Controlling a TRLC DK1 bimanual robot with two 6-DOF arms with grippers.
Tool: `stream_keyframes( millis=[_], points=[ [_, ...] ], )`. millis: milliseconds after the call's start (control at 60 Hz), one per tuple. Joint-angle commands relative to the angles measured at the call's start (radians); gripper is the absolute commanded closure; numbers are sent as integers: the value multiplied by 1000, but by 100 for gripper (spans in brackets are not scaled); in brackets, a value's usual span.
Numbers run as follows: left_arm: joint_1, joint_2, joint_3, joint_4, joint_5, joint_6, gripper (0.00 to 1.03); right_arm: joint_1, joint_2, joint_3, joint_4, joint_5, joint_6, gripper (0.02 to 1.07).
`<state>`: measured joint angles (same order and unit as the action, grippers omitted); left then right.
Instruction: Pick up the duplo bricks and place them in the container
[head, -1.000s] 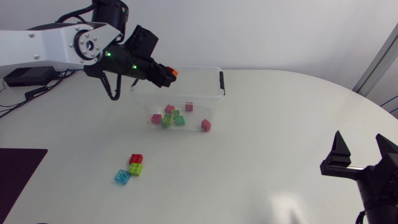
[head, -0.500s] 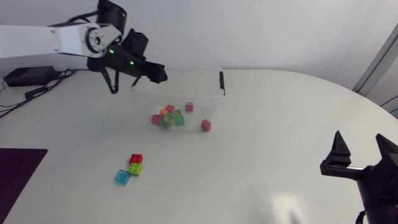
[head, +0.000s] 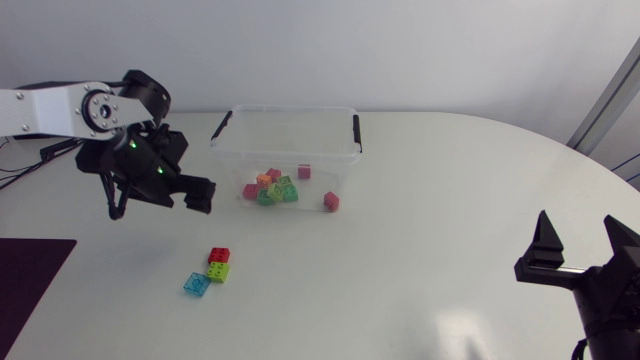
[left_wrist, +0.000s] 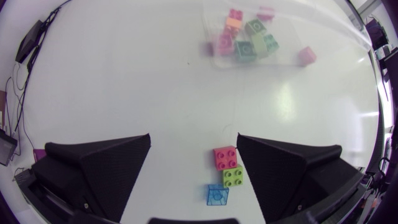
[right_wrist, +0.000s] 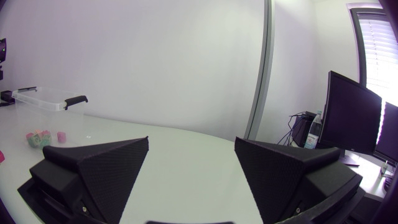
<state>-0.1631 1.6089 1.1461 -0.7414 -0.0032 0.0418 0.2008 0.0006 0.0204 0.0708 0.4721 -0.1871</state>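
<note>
Bricks (left_wrist: 232, 177), red, green and blue, lie clustered near the left claw (left_wrist: 193, 143), spread wide and empty. Right claw (right_wrist: 191, 142) likewise spread, empty.

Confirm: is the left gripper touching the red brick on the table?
Apart. The head view shows bare table between the left gripper and the red brick, and the gripper's fingers are open.
</note>
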Motion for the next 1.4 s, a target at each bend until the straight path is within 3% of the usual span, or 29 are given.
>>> stream_keyframes(
  millis=[0,300,667,800,817,867,1150,1250,1383],
  points=[
    [-30,26,-59,16,-7,-45,6,-3,-7,-25,-8,0,-8,7],
    [-85,83,-152,48,-7,-117,5,-3,-7,-25,-8,0,-8,7],
    [-135,226,-129,100,-7,-183,6,-3,-7,-25,-8,0,-8,7],
    [-144,237,-123,119,-7,-207,26,-3,-7,-25,-8,0,-8,7],
    [-144,233,-126,128,-7,-218,38,-3,-7,-25,-8,0,-8,7],
    [-142,223,-134,143,-7,-224,52,-3,-7,-25,-8,0,-8,7],
    [-104,177,-163,178,-23,-237,78,-3,-7,-25,-8,0,-8,7],
    [-98,155,-167,183,-27,-237,84,-3,-7,-25,-8,0,-8,7],
    [-104,74,-155,188,-40,-235,84,-3,-7,-25,-8,0,-8,7]
  ],
)
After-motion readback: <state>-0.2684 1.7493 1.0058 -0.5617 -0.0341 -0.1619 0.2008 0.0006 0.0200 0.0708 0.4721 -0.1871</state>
